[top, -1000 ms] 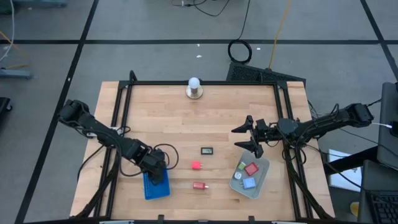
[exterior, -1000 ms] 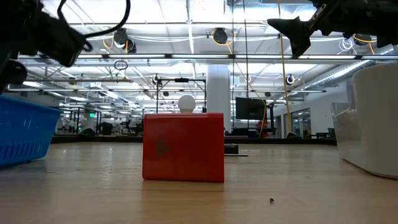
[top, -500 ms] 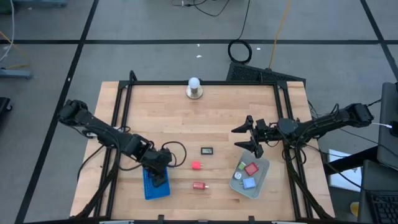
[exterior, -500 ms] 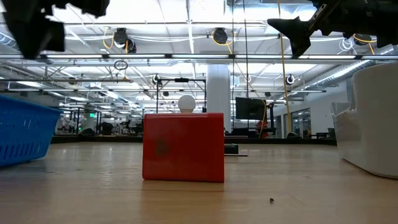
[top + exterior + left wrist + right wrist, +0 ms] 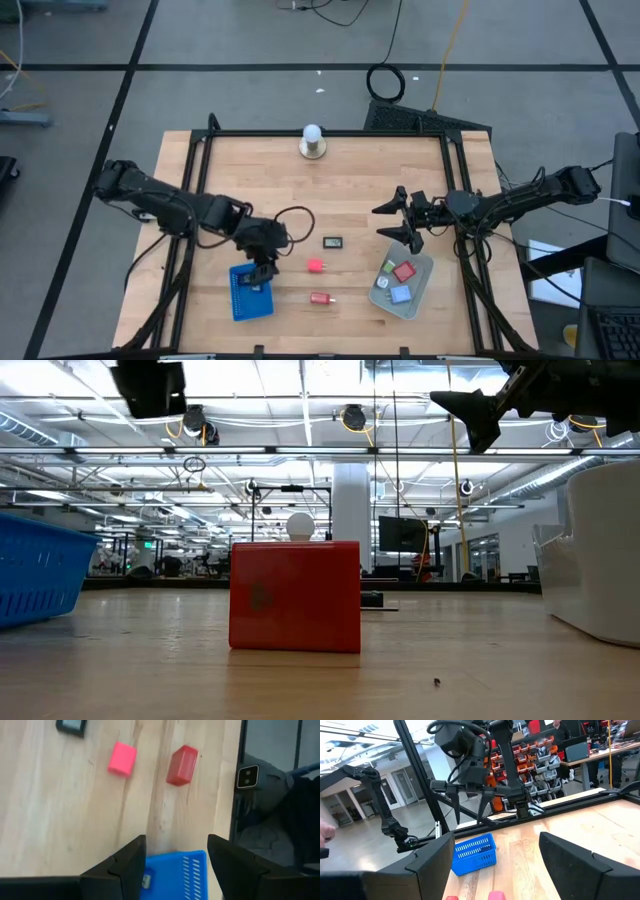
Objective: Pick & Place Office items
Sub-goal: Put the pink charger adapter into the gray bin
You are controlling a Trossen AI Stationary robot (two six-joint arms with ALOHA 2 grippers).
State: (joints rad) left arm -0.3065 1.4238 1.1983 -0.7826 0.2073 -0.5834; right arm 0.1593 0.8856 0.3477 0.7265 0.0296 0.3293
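Note:
A pink block [image 5: 316, 266], a red block [image 5: 320, 298] and a black rectangle [image 5: 333, 241] lie flat on the wooden table, each apart from the others. My left gripper [image 5: 262, 268] hangs open above the far edge of the blue tray [image 5: 250, 297], holding nothing. In its wrist view the tray [image 5: 176, 872] shows between the fingers, with a small pale bit [image 5: 145, 880] lying in it. My right gripper [image 5: 382, 222] waits open, raised over the table's right half beside the clear bin [image 5: 420, 295]. The bin holds a red piece [image 5: 404, 271] and a blue piece [image 5: 400, 294].
A white ball on a round metal base [image 5: 312, 142] stands at the table's far edge. A black frame [image 5: 195, 170] runs round the table. The red block [image 5: 295, 596] fills the middle of the low view, with the tray [image 5: 35, 575] on the left of that picture.
My left gripper has risen from low over the blue tray and swung toward the table's middle, rolling about its own axis on the way. Its fingers have stayed open. The tray and the blocks have not moved.

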